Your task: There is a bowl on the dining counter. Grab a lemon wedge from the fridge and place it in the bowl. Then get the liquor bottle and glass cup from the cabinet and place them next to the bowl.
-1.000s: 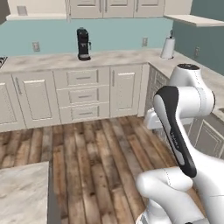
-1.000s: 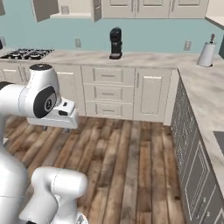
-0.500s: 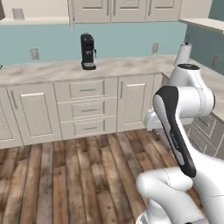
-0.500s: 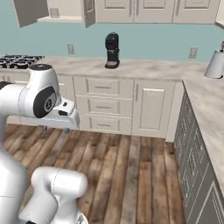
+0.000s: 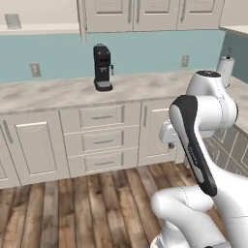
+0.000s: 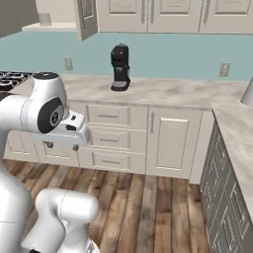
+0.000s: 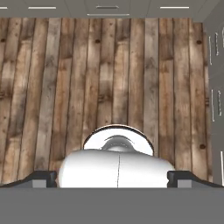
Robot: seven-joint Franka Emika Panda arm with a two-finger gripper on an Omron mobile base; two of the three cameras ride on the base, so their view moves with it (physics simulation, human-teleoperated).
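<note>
My gripper [image 7: 113, 177] points down at the wooden floor, its two dark fingertips [image 7: 41, 177] wide apart and open with nothing between them. From the right base view the hand [image 6: 63, 143] hangs in front of the drawers, well below the counter top. An upper cabinet [image 6: 54, 15] stands open at the top left, its door [image 6: 86, 20] swung out. On its shelf is a short pale glass cup [image 6: 44, 19], also visible from the left [image 5: 12, 20]. The bowl, dining counter, lemon wedge, fridge and liquor bottle are out of view.
A black coffee machine [image 5: 102, 68] stands on the wall counter [image 5: 58, 92] above cream drawers [image 5: 99, 138]. A paper towel roll [image 5: 225, 65] is on the corner counter to the right. A stove [image 6: 10, 79] sits far left. Grey drawers [image 6: 222, 178] line the right side.
The whole picture has shifted: the base has driven closer to the wall counter, so the coffee machine and cabinets look larger. The arm keeps its pose and the gripper stays open.
</note>
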